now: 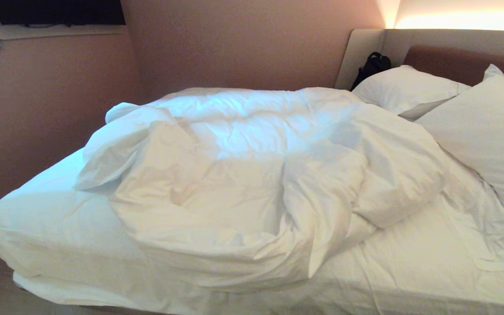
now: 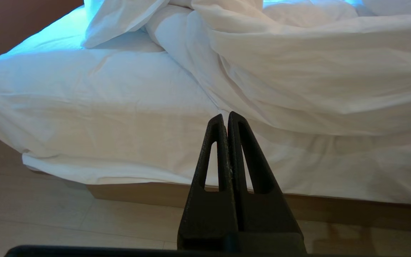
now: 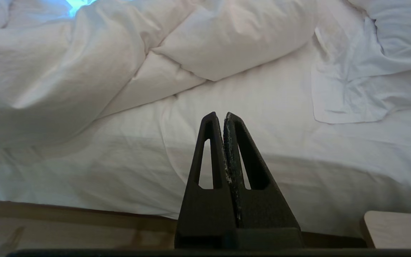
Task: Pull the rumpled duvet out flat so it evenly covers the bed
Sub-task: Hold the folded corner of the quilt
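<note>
The puffy white duvet (image 1: 252, 175) lies bunched in a heap across the middle of the bed (image 1: 50, 227), with bare fitted sheet showing at the foot end and along the near side. Neither arm shows in the head view. In the left wrist view my left gripper (image 2: 226, 116) is shut and empty, held off the near side of the bed and pointing at the duvet (image 2: 298, 71) edge. In the right wrist view my right gripper (image 3: 220, 116) is likewise shut and empty, facing the bare sheet below the duvet (image 3: 84, 71).
Two white pillows (image 1: 409, 85) (image 1: 488, 131) lie at the padded headboard (image 1: 466, 61), with a dark bag (image 1: 372, 65) in the corner. Pink walls close off the far side and the foot end. A pale wooden surface corner (image 3: 398, 228) shows beside the bed's tan base (image 2: 137, 192).
</note>
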